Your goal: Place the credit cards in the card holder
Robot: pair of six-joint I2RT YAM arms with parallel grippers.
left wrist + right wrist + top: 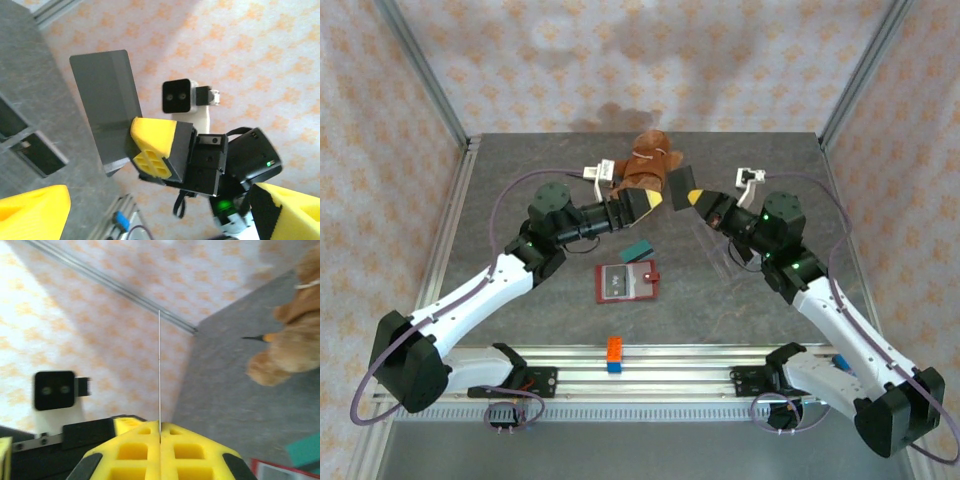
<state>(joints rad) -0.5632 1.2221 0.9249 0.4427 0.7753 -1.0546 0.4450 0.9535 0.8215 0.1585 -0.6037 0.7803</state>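
Patterned wallpaper closes in a grey table, and above its far middle the two arms meet tip to tip. The right gripper has its yellow fingers pressed together on the lower edge of a dark grey card. The card stands upright in the air rather than lying flat, probably because a thin card is easier to pinch by an edge than to pick off the surface. The left gripper faces it closely, its fingers spread wide and holding nothing, so the card's weight rests on the right side alone. This card looks like one of those to be stowed. Nearer the arms, a teal card lies flat on the table, just beyond the dark red card holder. The holder lies spread open with its snap tab to the right, ready to take a card from above. A brown stuffed toy sits behind the grippers, and an orange-and-blue block rests on the near rail, well apart.
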